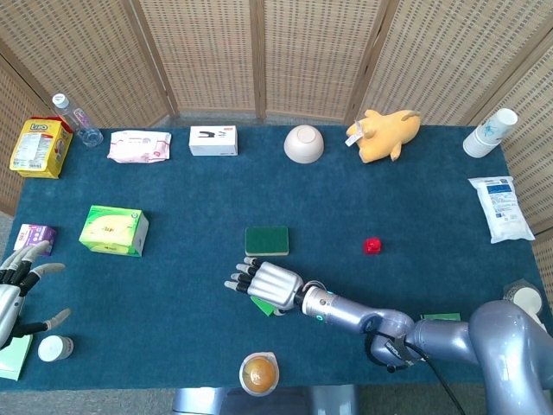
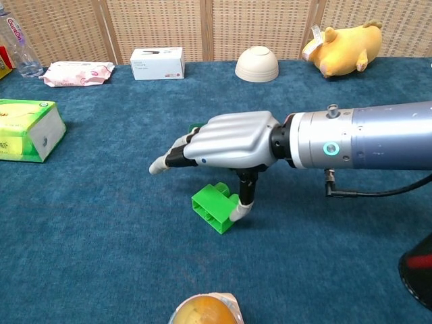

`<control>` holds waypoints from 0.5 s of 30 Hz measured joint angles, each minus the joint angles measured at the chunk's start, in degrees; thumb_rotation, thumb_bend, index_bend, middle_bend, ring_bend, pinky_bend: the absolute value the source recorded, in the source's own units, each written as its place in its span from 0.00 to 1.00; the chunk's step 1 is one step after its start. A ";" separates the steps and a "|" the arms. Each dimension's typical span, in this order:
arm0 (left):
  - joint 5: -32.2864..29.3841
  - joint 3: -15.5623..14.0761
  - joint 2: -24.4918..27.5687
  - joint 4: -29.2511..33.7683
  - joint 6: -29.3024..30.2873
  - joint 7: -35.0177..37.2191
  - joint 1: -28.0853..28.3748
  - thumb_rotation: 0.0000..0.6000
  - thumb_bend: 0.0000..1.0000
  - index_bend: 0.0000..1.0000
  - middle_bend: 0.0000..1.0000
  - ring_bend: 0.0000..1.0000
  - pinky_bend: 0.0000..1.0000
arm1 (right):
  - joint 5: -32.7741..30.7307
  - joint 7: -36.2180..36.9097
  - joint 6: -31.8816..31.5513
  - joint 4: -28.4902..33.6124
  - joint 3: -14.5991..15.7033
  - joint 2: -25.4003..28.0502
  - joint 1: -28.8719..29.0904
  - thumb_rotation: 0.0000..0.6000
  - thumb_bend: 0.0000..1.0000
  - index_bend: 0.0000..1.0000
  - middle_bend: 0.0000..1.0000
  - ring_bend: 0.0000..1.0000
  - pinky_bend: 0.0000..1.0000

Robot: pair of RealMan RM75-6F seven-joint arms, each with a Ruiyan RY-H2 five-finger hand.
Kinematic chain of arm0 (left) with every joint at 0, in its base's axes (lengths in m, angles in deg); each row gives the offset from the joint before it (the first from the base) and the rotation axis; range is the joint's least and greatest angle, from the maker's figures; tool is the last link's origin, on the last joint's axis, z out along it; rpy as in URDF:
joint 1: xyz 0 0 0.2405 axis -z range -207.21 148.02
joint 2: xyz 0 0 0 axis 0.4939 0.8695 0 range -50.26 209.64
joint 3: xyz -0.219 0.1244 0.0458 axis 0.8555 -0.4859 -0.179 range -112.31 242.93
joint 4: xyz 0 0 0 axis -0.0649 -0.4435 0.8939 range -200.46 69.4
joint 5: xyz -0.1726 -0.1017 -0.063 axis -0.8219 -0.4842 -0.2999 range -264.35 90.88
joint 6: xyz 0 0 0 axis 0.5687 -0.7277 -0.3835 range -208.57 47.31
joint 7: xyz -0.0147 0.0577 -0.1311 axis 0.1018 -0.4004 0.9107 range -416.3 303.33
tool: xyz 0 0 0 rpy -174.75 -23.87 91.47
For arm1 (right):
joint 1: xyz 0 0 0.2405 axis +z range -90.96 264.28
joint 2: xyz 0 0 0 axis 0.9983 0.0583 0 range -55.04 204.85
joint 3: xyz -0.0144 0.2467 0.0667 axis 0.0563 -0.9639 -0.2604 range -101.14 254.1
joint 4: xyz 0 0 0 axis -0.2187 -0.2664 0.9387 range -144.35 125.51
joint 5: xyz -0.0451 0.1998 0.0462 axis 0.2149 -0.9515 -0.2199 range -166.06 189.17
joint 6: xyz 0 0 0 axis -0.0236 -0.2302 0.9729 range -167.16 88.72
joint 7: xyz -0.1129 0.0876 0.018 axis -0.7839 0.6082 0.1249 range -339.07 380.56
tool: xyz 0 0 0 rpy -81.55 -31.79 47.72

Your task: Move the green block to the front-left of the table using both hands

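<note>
The small green plastic block [image 2: 216, 208] is touched by the right hand [image 2: 226, 142]'s thumb, under flat spread fingers; nothing is held; the left hand [image 1: 15, 290] is spread open, empty.

green sponge [image 1: 266, 239] mostly behind right hand [image 2: 229, 142]
</note>
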 measured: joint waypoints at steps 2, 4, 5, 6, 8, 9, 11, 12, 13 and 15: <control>0.10 -0.07 0.00 -0.10 -0.11 0.19 0.04 0.93 0.23 0.27 0.02 0.00 0.00 | -1.30 -1.42 0.34 0.87 -0.44 0.39 -0.11 1.00 0.00 0.00 0.15 0.09 0.15; 0.27 -0.17 0.03 -0.13 -0.51 0.27 0.24 0.93 0.23 0.27 0.02 0.00 0.00 | -2.28 -2.78 0.24 1.68 -0.78 1.22 -0.51 1.00 0.00 0.00 0.15 0.09 0.15; 0.36 -0.19 0.04 -0.13 -0.72 0.29 0.37 0.93 0.23 0.27 0.02 0.00 0.00 | -2.64 -3.34 0.03 2.08 -0.89 1.75 -0.79 1.00 0.00 0.00 0.15 0.09 0.15; 0.49 -0.21 0.04 -0.12 -0.90 0.27 0.54 0.93 0.23 0.27 0.02 0.00 0.00 | -2.98 -3.88 -0.31 2.52 -1.00 2.37 -1.12 1.00 0.00 0.00 0.15 0.08 0.15; 0.84 -0.19 -0.04 -0.04 -1.27 0.14 0.97 0.93 0.23 0.27 0.02 0.00 0.00 | -3.76 -5.02 -1.41 3.71 -1.20 4.04 -2.05 1.00 0.00 0.00 0.15 0.08 0.15; 0.96 -0.17 -0.09 0.01 -1.40 0.08 1.13 0.93 0.23 0.27 0.02 0.00 0.00 | -4.09 -5.43 -1.92 4.27 -1.27 4.79 -2.48 1.00 0.00 0.00 0.15 0.08 0.15; 1.29 -0.13 -0.24 0.11 -1.82 -0.17 1.55 0.93 0.23 0.27 0.02 0.00 0.00 | -4.82 -6.25 -3.23 5.70 -1.38 6.66 -3.61 1.00 0.00 0.00 0.15 0.08 0.15; 1.41 -0.12 -0.33 0.15 -2.04 -0.38 1.75 0.93 0.23 0.27 0.02 0.00 0.00 | -5.14 -6.57 -3.89 6.32 -1.42 7.54 -4.16 1.00 0.00 0.00 0.15 0.08 0.15; 1.56 -0.12 -0.44 0.22 -2.37 -0.67 2.02 0.93 0.23 0.27 0.03 0.00 0.00 | -5.59 -6.98 -4.85 7.30 -1.48 8.81 -4.94 1.00 0.00 0.00 0.15 0.08 0.15; 1.81 -0.14 -0.58 0.36 -2.91 -1.12 2.45 0.93 0.23 0.27 0.03 0.00 0.00 | -6.43 -7.57 -6.52 8.79 -1.65 10.82 -6.27 1.00 0.00 0.00 0.15 0.08 0.15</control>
